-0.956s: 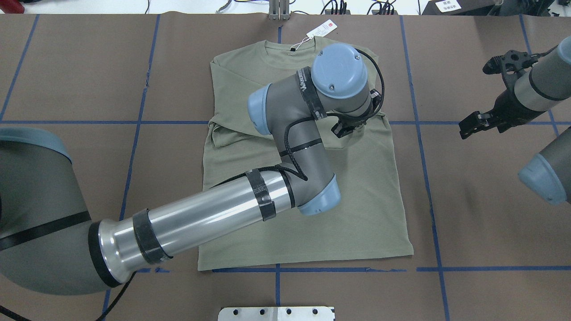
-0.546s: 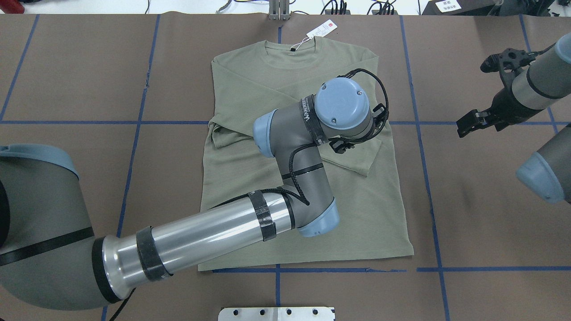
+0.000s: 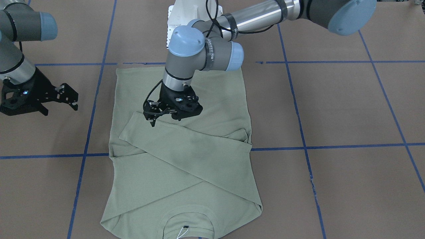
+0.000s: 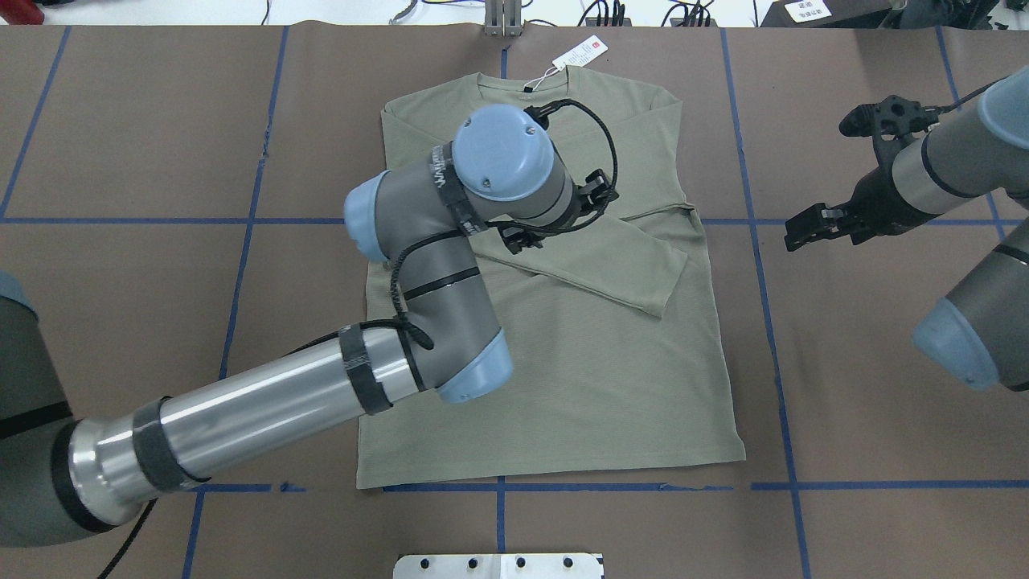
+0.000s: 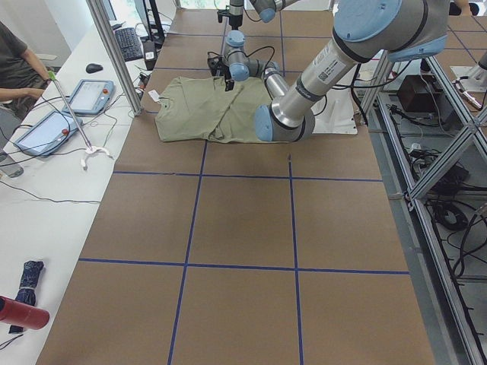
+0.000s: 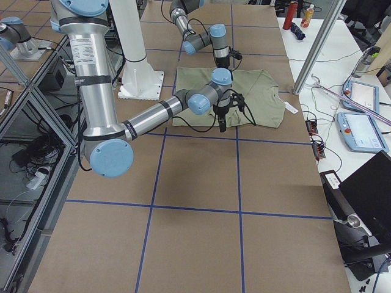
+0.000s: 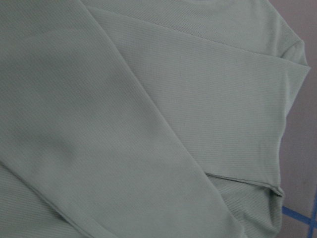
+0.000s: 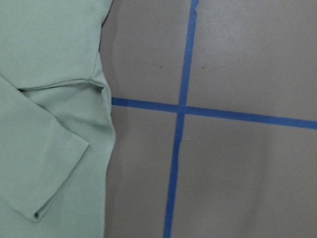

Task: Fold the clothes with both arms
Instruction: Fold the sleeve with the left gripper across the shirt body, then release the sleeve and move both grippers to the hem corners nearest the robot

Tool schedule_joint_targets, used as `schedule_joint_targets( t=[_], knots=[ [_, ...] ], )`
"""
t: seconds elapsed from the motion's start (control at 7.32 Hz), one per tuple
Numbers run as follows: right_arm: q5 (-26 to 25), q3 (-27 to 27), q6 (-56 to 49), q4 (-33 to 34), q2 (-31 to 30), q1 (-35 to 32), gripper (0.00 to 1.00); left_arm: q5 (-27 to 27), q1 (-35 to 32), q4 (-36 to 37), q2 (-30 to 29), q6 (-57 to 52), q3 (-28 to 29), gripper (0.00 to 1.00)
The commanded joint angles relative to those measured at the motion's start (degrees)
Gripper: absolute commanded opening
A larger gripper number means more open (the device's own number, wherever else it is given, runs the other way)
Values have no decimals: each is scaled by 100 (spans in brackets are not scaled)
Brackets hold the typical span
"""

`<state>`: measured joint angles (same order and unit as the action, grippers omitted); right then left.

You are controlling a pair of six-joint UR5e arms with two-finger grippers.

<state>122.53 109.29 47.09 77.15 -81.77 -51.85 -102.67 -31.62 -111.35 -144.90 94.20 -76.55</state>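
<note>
The pale sage-green shirt [image 4: 563, 386] lies flat on the brown table, collar at the far edge, with its white hang tag [image 4: 580, 53] beyond the collar. Both sleeves are folded across the chest; one cuff [image 4: 655, 281] lies free near the shirt's right edge. My left gripper [image 4: 526, 235] hovers over the shirt's middle, open and empty; it also shows in the front-facing view [image 3: 167, 116]. My right gripper [image 4: 804, 229] is open and empty over bare table right of the shirt. The right wrist view shows the shirt's edge and cuff [image 8: 39, 183].
Blue tape lines [image 4: 756, 241] divide the brown table top. The white pedestal base [image 4: 498, 565] sits at the near edge. A metal post [image 4: 502, 20] and cables stand at the far edge. A desk with tablets [image 5: 87, 95] and an operator lies beyond.
My left gripper laid the sleeve across the shirt, let it go, and moved left and away from the cuff. My right gripper has drifted left, closer to the shirt.
</note>
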Motion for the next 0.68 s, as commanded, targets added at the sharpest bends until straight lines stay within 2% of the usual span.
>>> schedule_joint_targets(
  t=[0.0,0.14,0.27,0.41,0.55],
  knots=[
    [-506,468,1428,-218,-41,969,100,-165,-282,857,1501,-988,-2003,100],
    [-1093,645,2200,-227,-93,1653,100,-226,-353,1165,2091,-1531,-2813,100],
    [-1900,873,2774,-227,-259,2469,100,-236,-380,1299,2654,-1711,-3517,100],
    [-2143,979,2997,-279,-504,2904,100,-236,-389,1370,2895,-1721,-3829,100],
    [-2180,998,3130,-506,-855,3161,100,-236,-380,1388,2897,-1686,-3910,100]
  ],
)
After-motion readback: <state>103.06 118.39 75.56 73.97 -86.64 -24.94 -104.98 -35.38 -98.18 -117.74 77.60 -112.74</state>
